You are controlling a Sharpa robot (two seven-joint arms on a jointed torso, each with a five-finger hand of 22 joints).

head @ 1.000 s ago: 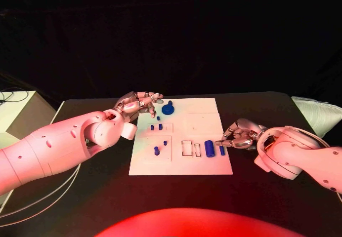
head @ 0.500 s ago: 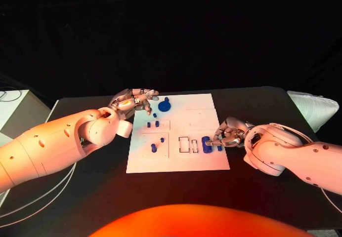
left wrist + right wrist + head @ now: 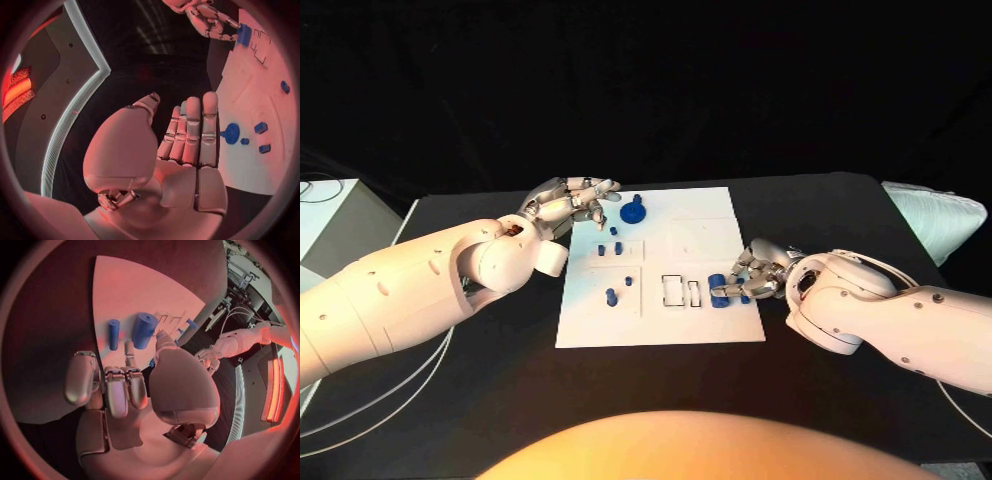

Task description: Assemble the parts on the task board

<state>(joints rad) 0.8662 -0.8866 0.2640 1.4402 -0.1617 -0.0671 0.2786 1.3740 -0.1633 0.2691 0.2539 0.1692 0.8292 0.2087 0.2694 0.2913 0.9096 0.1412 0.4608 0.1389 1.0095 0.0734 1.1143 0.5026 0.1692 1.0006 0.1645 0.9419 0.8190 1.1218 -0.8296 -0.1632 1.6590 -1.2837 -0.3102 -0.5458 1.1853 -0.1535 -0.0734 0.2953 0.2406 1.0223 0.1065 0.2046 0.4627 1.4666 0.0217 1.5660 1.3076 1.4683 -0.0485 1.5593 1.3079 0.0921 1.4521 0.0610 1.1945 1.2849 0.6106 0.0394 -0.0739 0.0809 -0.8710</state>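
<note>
The white task board (image 3: 661,318) lies mid-table. My left hand (image 3: 574,203) hovers over its far left corner, fingers straight and together, holding nothing; the left wrist view shows this hand (image 3: 187,145) beside a round blue part (image 3: 231,133) and small blue pieces (image 3: 260,128). That round part (image 3: 635,213) sits just right of the hand. My right hand (image 3: 759,272) is at the board's right edge, fingers half curled, tips against a blue cylinder (image 3: 718,290) lying flat. In the right wrist view, the cylinder (image 3: 144,330) and a short blue bar (image 3: 113,334) lie just past my fingertips (image 3: 128,347).
Two empty rectangular slots (image 3: 682,291) lie left of the cylinder. Small blue pegs (image 3: 610,297) stand in the board's left half. A pale box (image 3: 322,215) stands off the table's left edge and a white bundle (image 3: 935,220) off its right.
The camera shifted after the earliest frame. My right hand has crept a little closer to the blue cylinder. The left hand has stayed put over the board's corner.
</note>
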